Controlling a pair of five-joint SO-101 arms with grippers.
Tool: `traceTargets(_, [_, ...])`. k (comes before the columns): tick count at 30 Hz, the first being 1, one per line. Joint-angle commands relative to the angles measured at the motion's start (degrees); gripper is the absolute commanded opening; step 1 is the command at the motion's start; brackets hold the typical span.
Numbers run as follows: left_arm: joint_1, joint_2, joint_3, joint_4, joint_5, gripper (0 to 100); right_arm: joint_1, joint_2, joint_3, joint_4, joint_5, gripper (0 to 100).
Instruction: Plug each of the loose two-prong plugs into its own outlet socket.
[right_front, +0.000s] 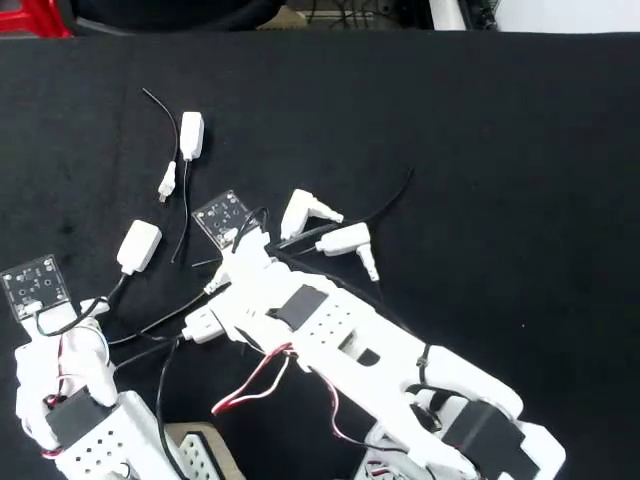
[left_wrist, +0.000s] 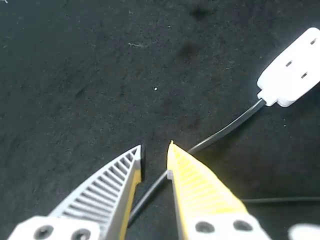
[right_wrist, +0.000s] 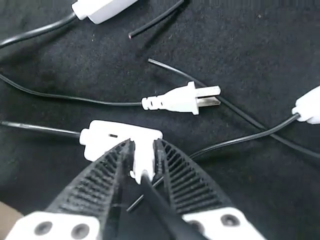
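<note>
Our right gripper (right_wrist: 144, 145) squeezes a white plug (right_wrist: 144, 165) touching an outlet socket (right_wrist: 100, 140). Our left gripper (left_wrist: 155, 152) stands spread apart over a cable (left_wrist: 225, 131).

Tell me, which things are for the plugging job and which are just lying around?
For the job: loose two-prong plug; slotted socket; white block in the right gripper; black cords.
Just lying about: red thing beyond the black table; tan thing at the near edge.

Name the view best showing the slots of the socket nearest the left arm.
Left wrist view: the socket shows its slots plainly. In the high view it is a white block, slots indistinct.
</note>
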Motion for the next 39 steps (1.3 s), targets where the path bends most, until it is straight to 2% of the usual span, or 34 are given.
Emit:
traceTargets(1, [-0.7, -0.3, -0.4, -1.3, 0.4, 9, -1.2, 1.4, -3.3, -1.8, -0.8, 1.1])
traceTargets(6, [-0.7, -0.3, -0.4, -1.3, 0.4, 9, -5.7, 5.1, -3.9, -1.7, -1.4, 1.1])
traceTargets(11, [-0.7, -0.3, -0.4, -1.3, 0.4, 9, -5.9, 9.6, -5.9, -1.3, -1.1, 1.1])
traceTargets(15, [1.0, -0.3, -0.3, -1.1, 0.4, 9, -6.2, 15.0, -8.8, -0.8, 3.3, 1.1])
traceTargets(24, [2.1, -0.3, -0.3, -1.1, 0.4, 9, -6.2, 17.6, -16.4, 13.9, 9.7, 1.1])
traceTargets(33, [2.1, -0.3, -0.3, -1.1, 0.4, 9, -10.5, 19.7, -16.2, 15.6, 11.4, 1.1])
traceTargets(39, [2.1, -0.3, 0.1, -1.3, 0.4, 9, -7.5, 19.8, -16.2, 15.6, 11.7, 1.1])
